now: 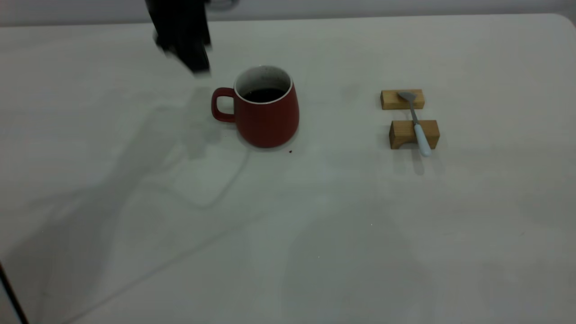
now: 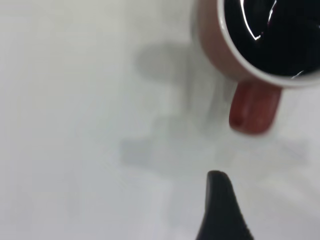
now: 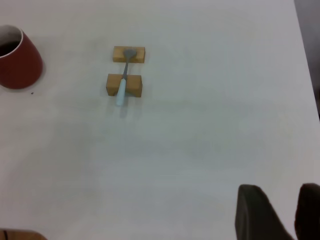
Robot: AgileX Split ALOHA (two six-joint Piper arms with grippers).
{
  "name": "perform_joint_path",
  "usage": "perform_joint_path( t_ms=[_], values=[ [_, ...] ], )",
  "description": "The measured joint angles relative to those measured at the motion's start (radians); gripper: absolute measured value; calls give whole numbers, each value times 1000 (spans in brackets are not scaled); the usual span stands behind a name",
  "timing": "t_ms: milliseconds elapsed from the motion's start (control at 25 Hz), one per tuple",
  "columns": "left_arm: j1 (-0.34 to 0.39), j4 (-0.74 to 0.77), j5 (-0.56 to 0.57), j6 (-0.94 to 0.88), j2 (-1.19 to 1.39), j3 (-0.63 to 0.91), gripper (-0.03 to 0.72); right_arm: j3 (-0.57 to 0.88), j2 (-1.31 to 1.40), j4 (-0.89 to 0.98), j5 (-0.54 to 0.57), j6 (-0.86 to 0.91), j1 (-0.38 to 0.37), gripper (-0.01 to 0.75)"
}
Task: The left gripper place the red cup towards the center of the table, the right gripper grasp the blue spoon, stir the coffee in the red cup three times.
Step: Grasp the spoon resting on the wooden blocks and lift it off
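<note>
The red cup (image 1: 267,114) stands upright on the table (image 1: 315,216), a little left of its middle, with dark coffee (image 1: 264,95) inside and its handle pointing left. My left gripper (image 1: 194,63) hangs just behind and left of the handle, apart from it and holding nothing. In the left wrist view only one of its fingers (image 2: 220,205) shows, short of the cup's handle (image 2: 254,108). The blue spoon (image 1: 417,124) lies across two wooden blocks, right of the cup. My right gripper (image 3: 282,195) is far from the spoon (image 3: 123,80), open and empty.
Two tan wooden blocks (image 1: 402,99) (image 1: 414,134) carry the spoon, its bowl on the far one. A tiny dark speck (image 1: 290,151) lies by the cup's base. The table's right edge (image 3: 306,65) shows in the right wrist view.
</note>
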Motion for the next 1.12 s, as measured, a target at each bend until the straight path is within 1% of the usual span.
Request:
perform_joint_path(
  t_ms=[80,200,320,440,560,640,720,880,1040,1120],
  values=[
    [0,10,38,-83,-114,0,558,0,0,0,0,0,0,237],
    [2,11,57,-288,-291,0,558,0,0,0,0,0,0,237],
    [2,29,89,-600,-454,0,558,0,0,0,0,0,0,237],
    [2,129,211,-865,-587,0,558,0,0,0,0,0,0,237],
    [3,263,395,-1045,-698,0,558,0,0,0,0,0,0,237],
    [4,316,407,-1110,-754,3,558,0,0,0,0,0,0,237],
    [4,331,407,-1154,-807,41,558,0,0,0,0,0,0,237],
    [4,285,407,-1184,-976,260,558,0,0,0,0,0,0,237],
    [4,188,407,-1216,-1168,594,558,0,0,0,0,0,0,237],
    [4,165,405,-1216,-1265,765,558,0,0,0,0,0,0,237]
  ],
)
